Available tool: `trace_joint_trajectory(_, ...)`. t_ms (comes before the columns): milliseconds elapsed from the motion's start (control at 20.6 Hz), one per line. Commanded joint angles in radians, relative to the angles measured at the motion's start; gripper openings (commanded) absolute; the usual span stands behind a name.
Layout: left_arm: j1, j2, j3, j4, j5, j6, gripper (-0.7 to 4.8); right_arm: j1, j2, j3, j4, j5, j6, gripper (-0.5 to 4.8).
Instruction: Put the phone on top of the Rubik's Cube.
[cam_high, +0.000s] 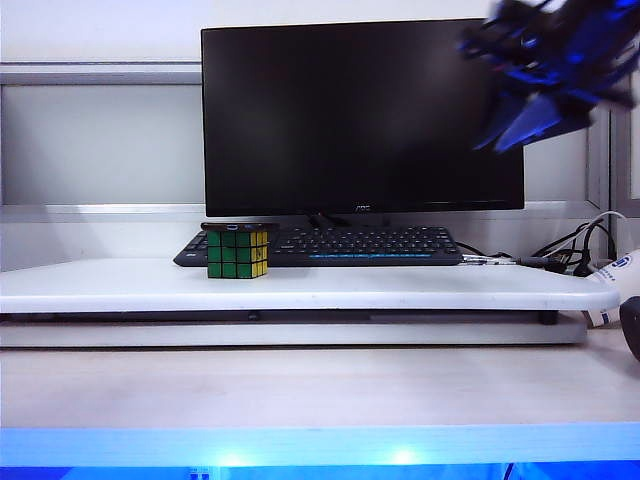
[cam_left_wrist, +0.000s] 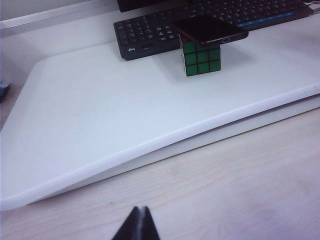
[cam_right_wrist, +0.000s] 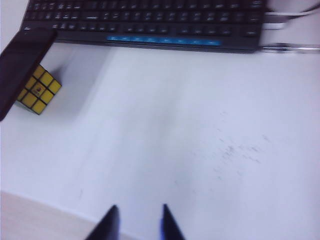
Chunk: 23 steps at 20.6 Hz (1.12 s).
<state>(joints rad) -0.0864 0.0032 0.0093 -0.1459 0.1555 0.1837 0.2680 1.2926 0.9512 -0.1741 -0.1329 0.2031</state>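
Observation:
The Rubik's Cube (cam_high: 238, 254) stands on the white raised board in front of the keyboard, its green face toward the exterior camera and its yellow face to the right. The black phone (cam_high: 240, 227) lies flat on top of the cube (cam_left_wrist: 201, 57), overhanging its edges (cam_left_wrist: 210, 30). In the right wrist view the phone (cam_right_wrist: 20, 67) covers part of the cube (cam_right_wrist: 39, 89). My right gripper (cam_high: 535, 95) is high in the air at the upper right, blurred, far from the cube; its fingers (cam_right_wrist: 138, 222) stand apart with nothing between them. My left gripper (cam_left_wrist: 139, 225) is shut and empty over the wooden table.
A black keyboard (cam_high: 370, 245) lies behind the cube and a black monitor (cam_high: 360, 115) stands behind it. Cables (cam_high: 575, 250) and a white object (cam_high: 612, 290) sit at the right. The white board's front edge (cam_high: 300, 300) steps down to the wooden table.

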Motion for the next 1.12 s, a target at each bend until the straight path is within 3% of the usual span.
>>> trace_joint_trajectory(49,0.001,0.0,-0.001,-0.014,0.005,0.0,-0.06,0.002,-0.093,-0.055,0.021,0.014,-0.051,0.15)
trace_joint_trajectory(97,0.001,0.0,-0.001,-0.014,0.005,0.0,-0.06,0.002,-0.125,-0.076,0.021,0.03,-0.058,-0.06)
trace_joint_trajectory(340,0.001,0.0,-0.002,-0.014,0.005,0.0,-0.06,0.002,-0.302,-0.193,0.021,0.096,-0.093,-0.06)
trace_joint_trajectory(778,0.001,0.0,-0.002,-0.018,0.006,-0.001,-0.06,-0.002,-0.53,-0.363,-0.056,0.116,-0.188,-0.06)
trace_joint_trajectory(1118,0.001,0.0,-0.002,-0.018,0.005,-0.02,-0.06,-0.116,-0.736,-0.444,-0.063,0.112,-0.149,-0.05)
